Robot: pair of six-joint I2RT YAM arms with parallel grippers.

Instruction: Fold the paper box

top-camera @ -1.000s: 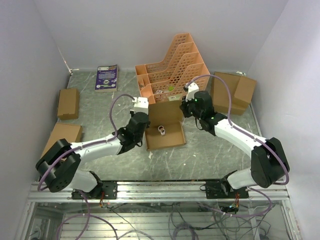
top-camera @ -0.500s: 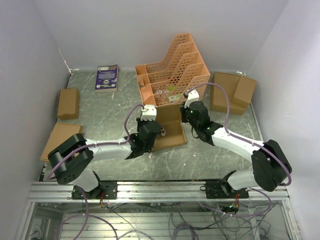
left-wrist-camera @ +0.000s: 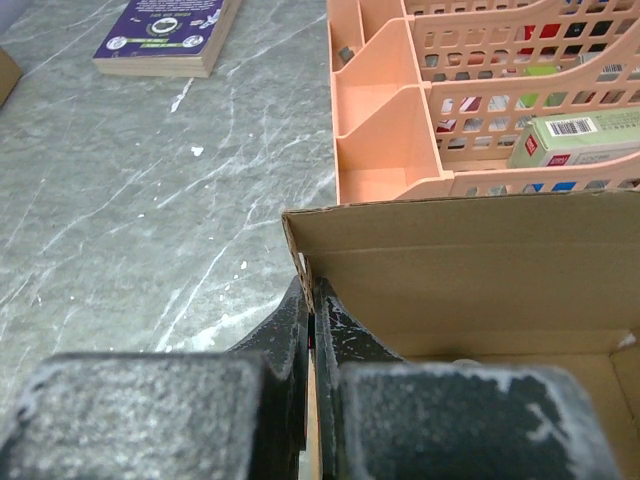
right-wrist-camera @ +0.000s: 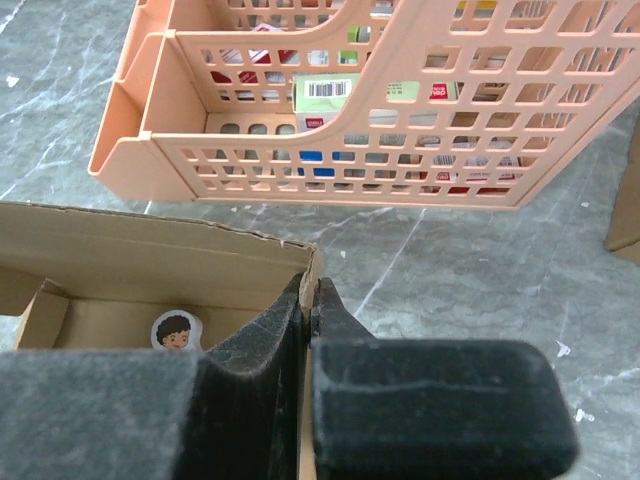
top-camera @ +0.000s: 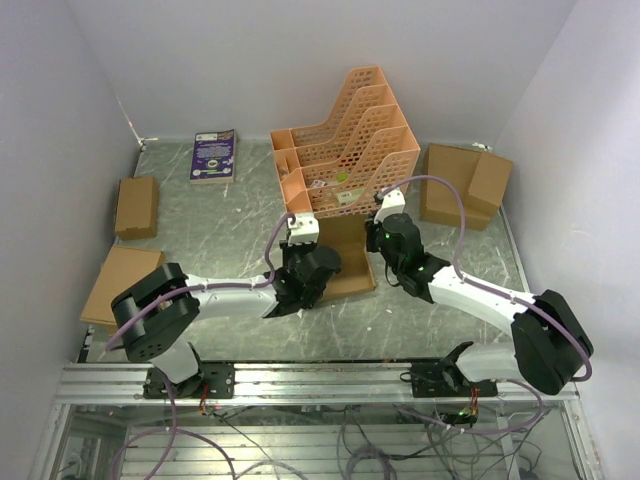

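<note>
Left gripper (left-wrist-camera: 310, 300) and right gripper (right-wrist-camera: 310, 295) pinch opposite ends of the raised far flap of the plain brown cardboard paper box (left-wrist-camera: 470, 265); uneven pulling could tear it.

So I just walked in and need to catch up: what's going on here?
Two robot arms are folding the paper box, which sits just in front of the orange rack. The left pincer is shut on the left end of its raised far flap, the right pincer on the right end, both near the far corners. The far flap stands upright and the top is open.
</note>
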